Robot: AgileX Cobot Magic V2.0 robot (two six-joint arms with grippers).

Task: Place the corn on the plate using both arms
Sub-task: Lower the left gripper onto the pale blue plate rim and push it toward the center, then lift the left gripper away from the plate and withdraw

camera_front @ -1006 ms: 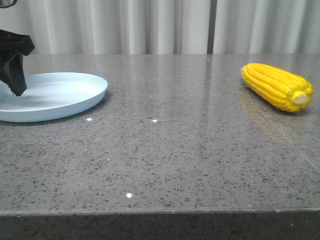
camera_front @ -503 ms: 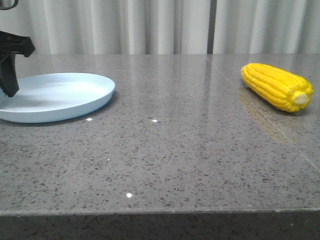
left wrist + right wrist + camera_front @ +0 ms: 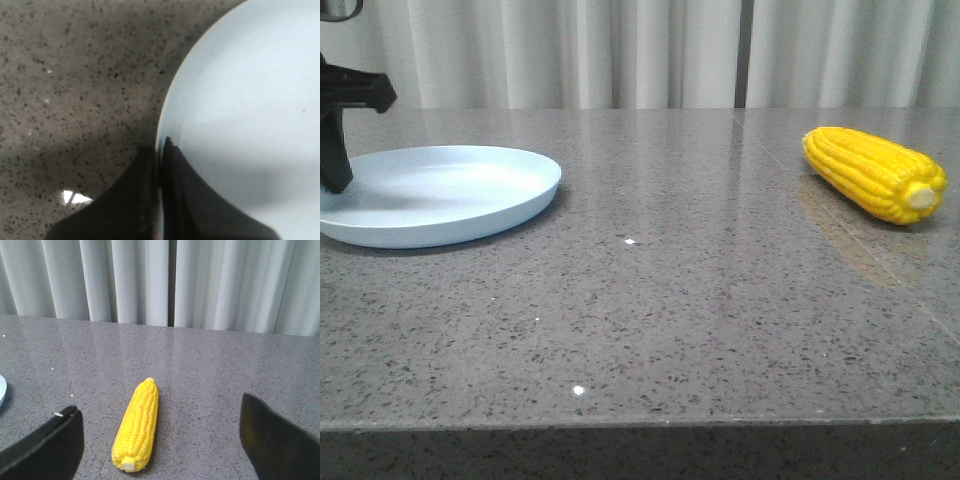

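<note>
Right now my left gripper (image 3: 160,165) is pressed together on the rim of the plate (image 3: 250,100); through the left wrist camera I see one dark finger (image 3: 135,200) outside the rim on the stone and the other inside on the pale blue surface, with the rim edge pinched between them. On the front camera that same gripper (image 3: 334,180) shows as a black shape at the far left edge of the desk, coming down onto the plate's (image 3: 450,195) left side, and the plate sits flat on the grey speckled desk (image 3: 650,320) toward the back left. My right gripper (image 3: 160,440) is spread wide: through the right wrist camera its two black fingers (image 3: 45,447) stand well apart, touching nothing. Between them and a little beyond lies the corn (image 3: 137,425), resting on the desk with its pale stub end toward the camera. From the front, the corn (image 3: 875,172) lies near the right edge of the desk, well apart from the plate, stub end pointing toward the front right. White curtains (image 3: 640,50) hang behind the desk's far edge.
</note>
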